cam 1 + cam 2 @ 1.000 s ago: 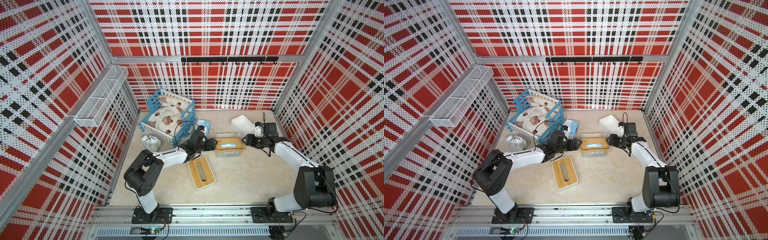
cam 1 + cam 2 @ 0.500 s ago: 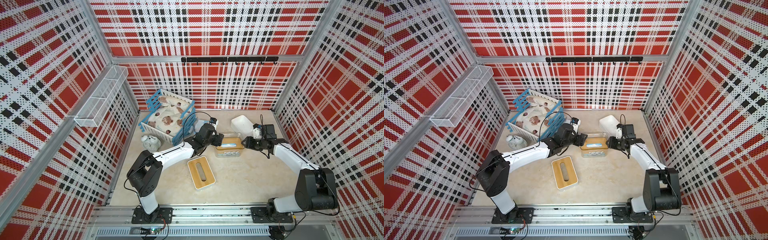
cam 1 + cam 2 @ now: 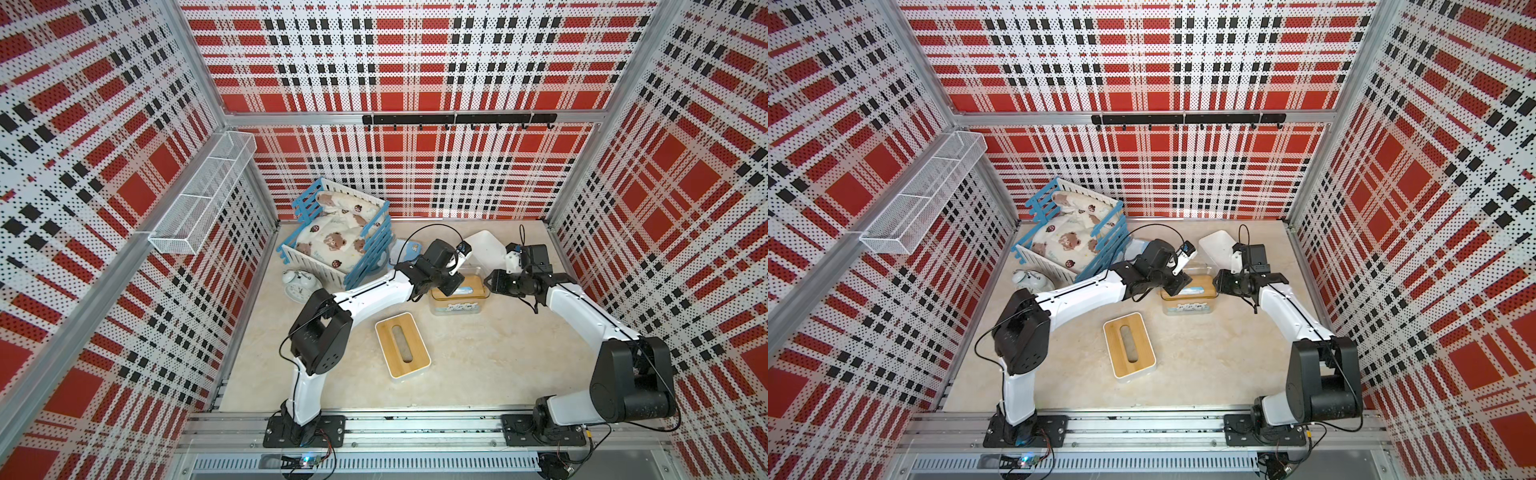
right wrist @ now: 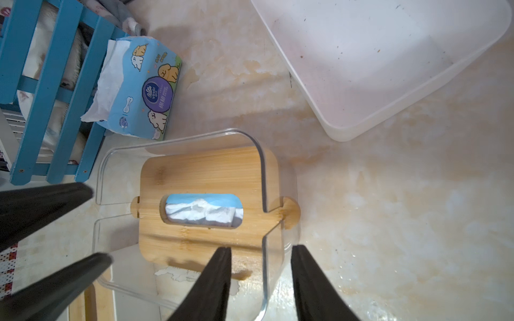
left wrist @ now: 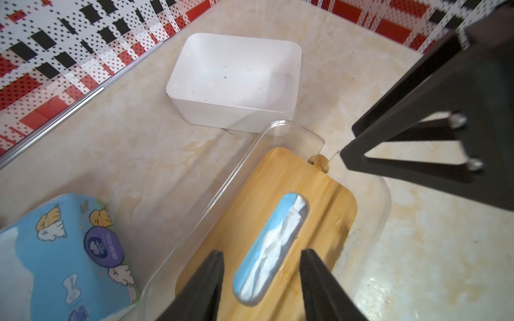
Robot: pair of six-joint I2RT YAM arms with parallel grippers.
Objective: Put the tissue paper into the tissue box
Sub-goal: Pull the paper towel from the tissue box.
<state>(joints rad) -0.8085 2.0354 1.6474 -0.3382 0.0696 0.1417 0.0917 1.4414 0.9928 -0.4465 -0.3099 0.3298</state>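
Tissue paper (image 4: 203, 212): you see one pack inside the clear tissue box (image 4: 180, 137). Its blue wrap and white sheet show through the slot of the bamboo lid (image 4: 200, 172).
Lid seat: the lid's end tabs sit in the notches of the clear end walls.
Second pack (image 4: 141, 89): lies on the bench (image 4: 389, 222) just beside the blue crib (image 4: 49, 83), outside the clear box, with a white sheet hanging out.
Left jaws: spread, one on each side of the slot, low over the lid. You cannot tell whether they touch the wood.
Right jaws: spread, straddling one clear end wall near a tab. You cannot tell whether either presses it.
White box (image 5: 236, 75): open side up, just behind the clear box.
Other tissue box: bamboo top, white body, standing on the bench, well apart from the clear box, toward the arm bases.
Alarm clock (image 3: 300, 284): near the crib's corner.
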